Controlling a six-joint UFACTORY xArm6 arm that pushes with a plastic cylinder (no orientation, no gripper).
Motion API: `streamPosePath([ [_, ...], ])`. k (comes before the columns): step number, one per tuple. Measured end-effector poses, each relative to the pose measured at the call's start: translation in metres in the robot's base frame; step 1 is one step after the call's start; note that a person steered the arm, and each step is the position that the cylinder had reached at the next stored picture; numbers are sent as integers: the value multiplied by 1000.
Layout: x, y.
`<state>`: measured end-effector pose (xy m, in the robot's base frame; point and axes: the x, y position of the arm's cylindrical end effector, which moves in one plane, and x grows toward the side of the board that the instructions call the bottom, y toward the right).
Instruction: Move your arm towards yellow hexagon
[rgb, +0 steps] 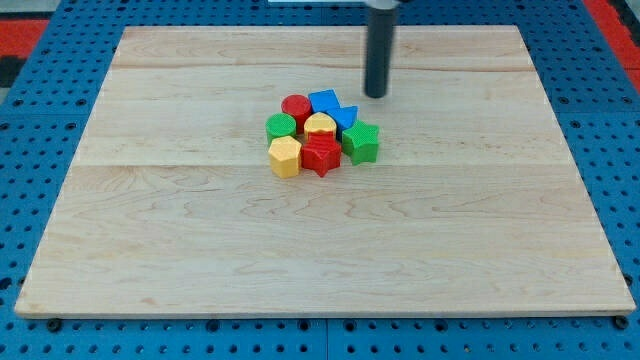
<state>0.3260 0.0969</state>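
The yellow hexagon (285, 157) lies at the lower left of a tight cluster of blocks near the middle of the wooden board (200, 260). My tip (376, 95) stands above and to the right of the cluster, apart from every block. Next to the yellow hexagon sit a red star (321, 155) on its right and a green cylinder (281, 126) above it.
The cluster also holds a red cylinder (296, 107), a blue block (324, 102), a second blue block (345, 118), a yellow rounded block (320, 125) and a green block (361, 142). A blue pegboard (40, 200) surrounds the board.
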Motion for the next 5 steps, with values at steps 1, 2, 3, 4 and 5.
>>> streamPosePath([
  [1, 43, 62],
  [2, 131, 72],
  [3, 187, 10],
  [4, 199, -71],
  [5, 197, -145],
])
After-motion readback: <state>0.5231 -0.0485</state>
